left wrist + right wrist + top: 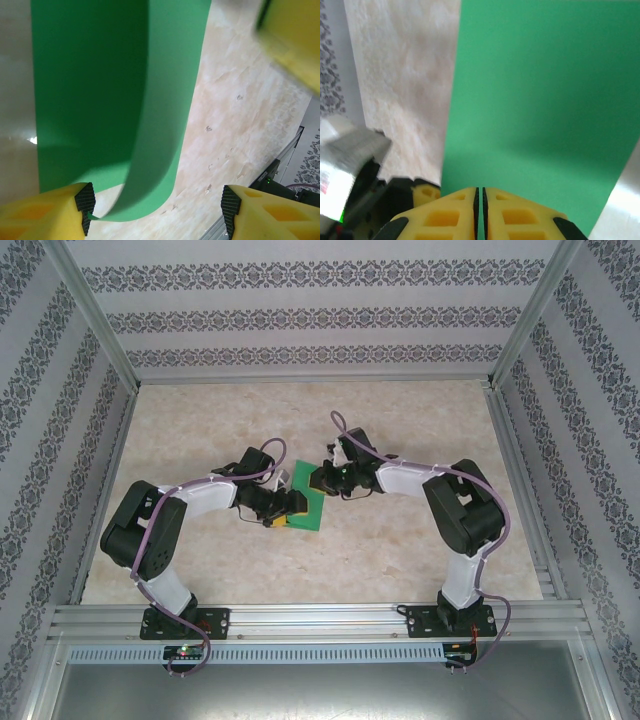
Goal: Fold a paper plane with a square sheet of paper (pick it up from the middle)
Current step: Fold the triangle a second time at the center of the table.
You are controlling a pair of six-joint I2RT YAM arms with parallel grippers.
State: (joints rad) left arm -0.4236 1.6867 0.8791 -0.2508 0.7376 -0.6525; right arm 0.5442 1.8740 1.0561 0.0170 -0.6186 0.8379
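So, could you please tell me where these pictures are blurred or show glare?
Left wrist: the yellow shape top right is out of focus, and a glare spot sits on the table. Right wrist: the silver part at left is blurred. Top view: sharp, evenly lit.

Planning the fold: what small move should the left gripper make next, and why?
Probably close the left gripper on the curled edge of the square sheet of paper: its jaws stand open around it, while the right gripper is closed over the sheet's face.

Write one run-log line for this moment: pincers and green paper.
right pincer: shut, empty, over green paper | left pincer: open, curled paper flap between its fingers | state: sheet bent over, not flat
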